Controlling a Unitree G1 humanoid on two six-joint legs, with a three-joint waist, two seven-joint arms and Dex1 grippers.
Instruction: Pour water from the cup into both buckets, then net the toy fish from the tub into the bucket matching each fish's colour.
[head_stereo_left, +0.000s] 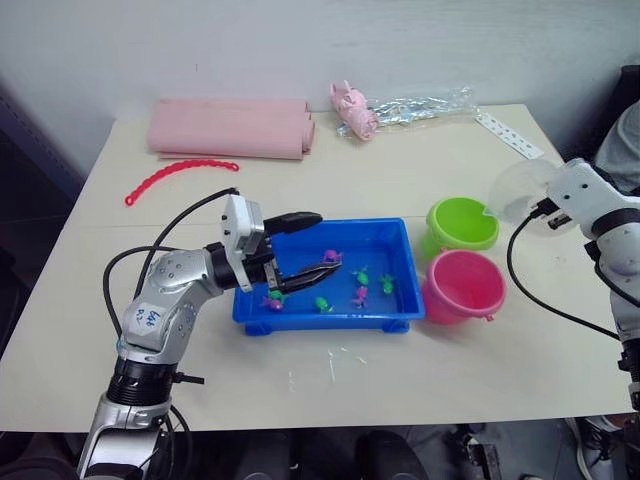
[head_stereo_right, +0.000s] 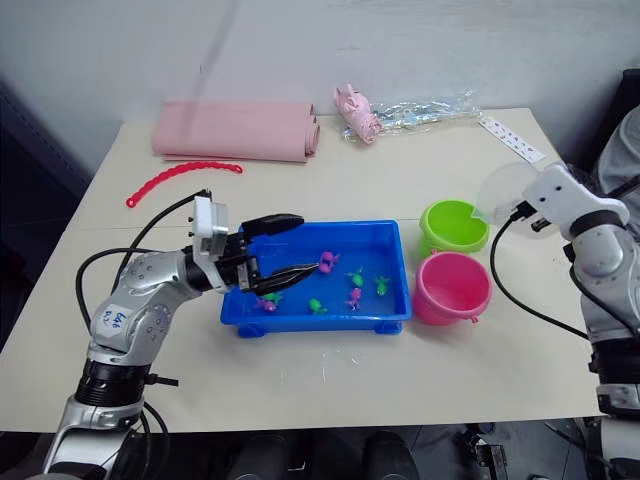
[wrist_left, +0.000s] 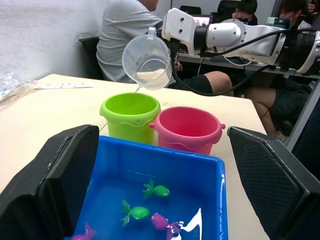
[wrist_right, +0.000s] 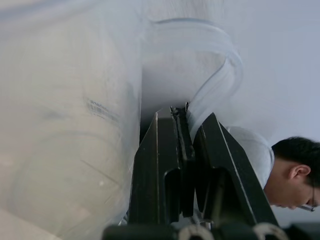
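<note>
The blue tub (head_stereo_left: 395, 232) sits mid-table with several green and pink toy fish (head_stereo_left: 361, 276) in shallow water. My left gripper (head_stereo_left: 325, 242) hangs open over the tub's left half, nothing between its fingers (wrist_left: 55, 180). To the right of the tub stand the lime green bucket (head_stereo_left: 461, 224) and, nearer the front, the pink bucket (head_stereo_left: 462, 285). My right gripper (wrist_right: 182, 112) is shut on the handle of the clear cup (head_stereo_left: 515, 190). The cup (wrist_left: 147, 60) is tipped above the green bucket (wrist_left: 130, 116), spout toward it, with a little water inside.
A rolled pink cloth (head_stereo_left: 230, 128), a red chain (head_stereo_left: 180, 178), a pink toy (head_stereo_left: 355, 108) with a clear bag (head_stereo_left: 420, 105) and a white strip (head_stereo_left: 510, 135) lie along the back. Water drops (head_stereo_left: 330, 365) mark the front. People (wrist_left: 130, 30) sit beyond the table's right end.
</note>
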